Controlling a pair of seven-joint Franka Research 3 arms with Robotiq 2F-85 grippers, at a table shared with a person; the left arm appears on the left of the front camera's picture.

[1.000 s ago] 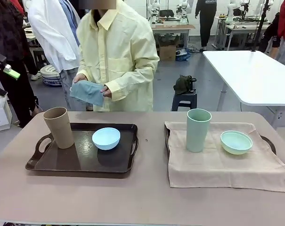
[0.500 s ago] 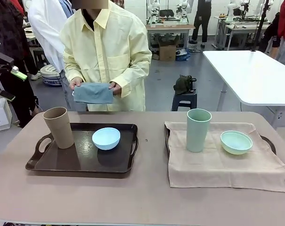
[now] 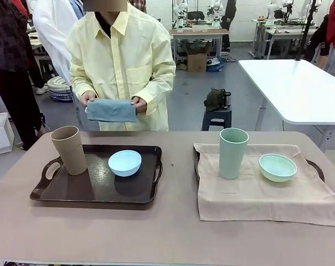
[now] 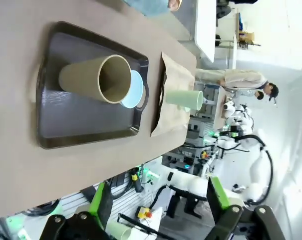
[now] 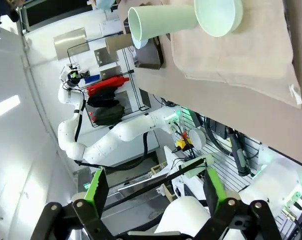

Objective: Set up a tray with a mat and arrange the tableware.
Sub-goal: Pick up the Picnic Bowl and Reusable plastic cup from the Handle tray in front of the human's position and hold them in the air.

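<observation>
A dark brown tray (image 3: 89,189) at the table's left holds a tan-brown tumbler (image 3: 68,149) and a pale blue bowl (image 3: 124,163). At the right, a beige mat (image 3: 256,194) covers a second tray, whose handle (image 3: 318,166) sticks out. On the mat stand a pale green tumbler (image 3: 233,153) and a pale green bowl (image 3: 277,167). The person at the far side holds a folded blue-grey cloth (image 3: 111,110) in both hands. My left gripper (image 4: 158,210) is open high up to the left of the brown tray (image 4: 66,120). My right gripper (image 5: 155,195) is open high up to the right of the beige mat (image 5: 240,55).
A white table (image 3: 294,88) stands behind at the right, with a stool (image 3: 217,116) beside it. Other people stand behind at the far left. Bare tabletop (image 3: 173,233) runs along the near edge and between the two trays.
The left arm's gripper, seen earlier at the front view's left edge, has gone out of the picture. The person has stepped a little left and turned the cloth flat in front of the body.
</observation>
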